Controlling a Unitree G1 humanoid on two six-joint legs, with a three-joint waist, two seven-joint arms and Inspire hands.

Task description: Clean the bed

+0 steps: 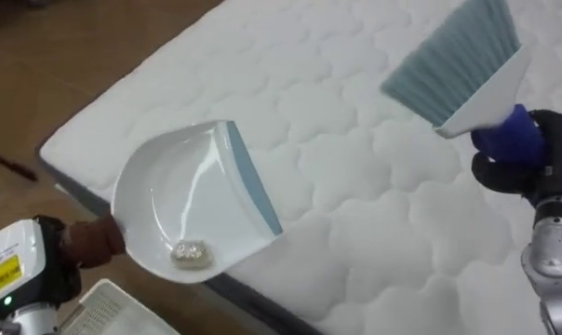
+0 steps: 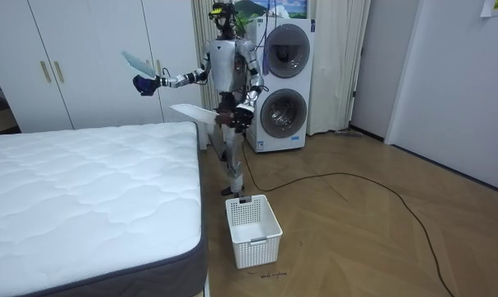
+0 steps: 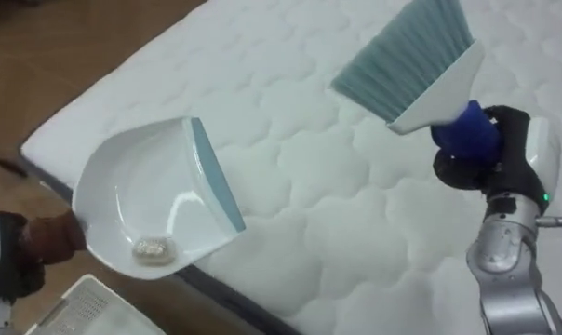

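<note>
So you're at the dump step: L hand (image 1: 56, 279) is clenched round the handle of the dustpan (image 1: 183, 200), with the scrap (image 1: 192, 252) lying in the pan just ahead of it. R hand (image 1: 551, 154) is wrapped round the brush (image 1: 462, 60), held above the bed (image 1: 355, 186). Next, I'd say, swing the pan over the basket (image 1: 113, 312) just below L hand & tip w/o spilling.

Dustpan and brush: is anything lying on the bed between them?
Only bare white mattress lies between the dustpan and the brush, as the left eye view shows. The one small crumpled scrap sits inside the dustpan.
</note>
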